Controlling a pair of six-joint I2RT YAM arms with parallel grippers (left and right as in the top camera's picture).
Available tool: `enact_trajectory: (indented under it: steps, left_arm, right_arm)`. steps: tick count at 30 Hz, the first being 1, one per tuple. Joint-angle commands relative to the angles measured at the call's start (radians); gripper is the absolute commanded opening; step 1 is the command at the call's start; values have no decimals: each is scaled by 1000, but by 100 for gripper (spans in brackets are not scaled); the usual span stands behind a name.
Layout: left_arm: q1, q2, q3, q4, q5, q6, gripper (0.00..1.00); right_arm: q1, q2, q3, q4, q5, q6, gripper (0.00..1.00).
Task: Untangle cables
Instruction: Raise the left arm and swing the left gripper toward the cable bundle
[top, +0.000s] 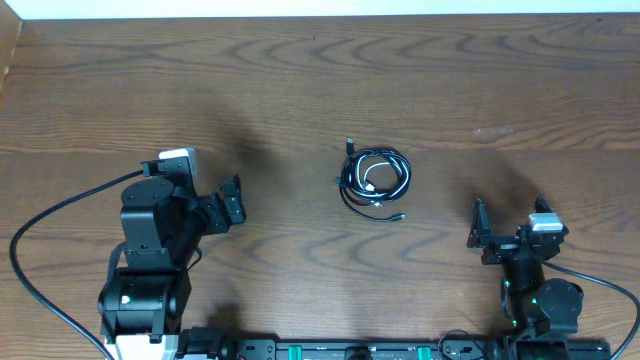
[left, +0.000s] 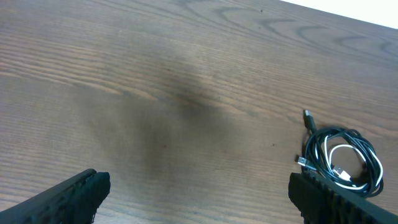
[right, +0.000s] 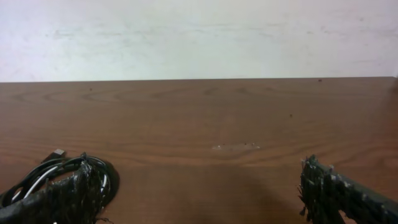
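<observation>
- Black fingers (left: 74, 196) of the left gripper (left: 199, 182) fill the lower corners of the left wrist view. They are spread wide, with bare desk between them, holding and touching nothing.
- Right gripper (right: 196, 180): its jaws are likewise wide apart and empty. Its fingers (right: 336, 190) carry a rough, ragged black covering.
- Seen from overhead, the left gripper (top: 232, 201) lies towards the left edge of the desk, and the right gripper (top: 480, 232) towards the near right corner. Both point at the far edge.
- Count: two arms, two grippers, one bundle of cables.
- Cables (top: 375, 178): one small coil lies flat near the middle of the desk, between the two grippers and well apart from both. The thin, glossy black cords are wound into rough rings, with one white cord looped inside.
- Small plug ends stick out of the coil on its far, left and near sides. The number of black cords is probably two or three, but the overlapping loops prevent a sure count.
- In the left wrist view the cables (left: 342, 155) sit just beyond the right-hand finger. In the right wrist view the cables (right: 37, 176) lie partly hidden behind the left-hand finger.
- Desk (top: 500, 80): smooth brown wood-grain surface with swirling figure.
- Arm cable (top: 40, 240): one thicker black lead curves out from the left arm near the near left corner.
</observation>
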Motion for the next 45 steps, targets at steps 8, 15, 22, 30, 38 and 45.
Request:
enact_trajectory:
  steps: [8, 15, 22, 30, 38, 45]
  left_arm:
    - [-2, 39, 47, -2, 10, -1, 99]
    - [-2, 82, 142, -48, 11, -1, 99]
    - [-2, 86, 150, -51, 66, -2, 99]
    - [-2, 105, 150, -57, 68, -2, 99]
    - [-2, 158, 150, -55, 69, -2, 99]
    - [-2, 210, 185, -56, 48, -31, 100]
  right_arm:
    - [6, -3, -2, -4, 3, 13, 99]
    - [6, -3, -2, -4, 3, 13, 99]
    - [6, -3, -2, -4, 3, 13, 99]
    - [6, -3, -2, -4, 3, 13, 99]
    - [6, -3, -2, -4, 3, 13, 99]
    - [6, -3, -2, -4, 3, 13, 99]
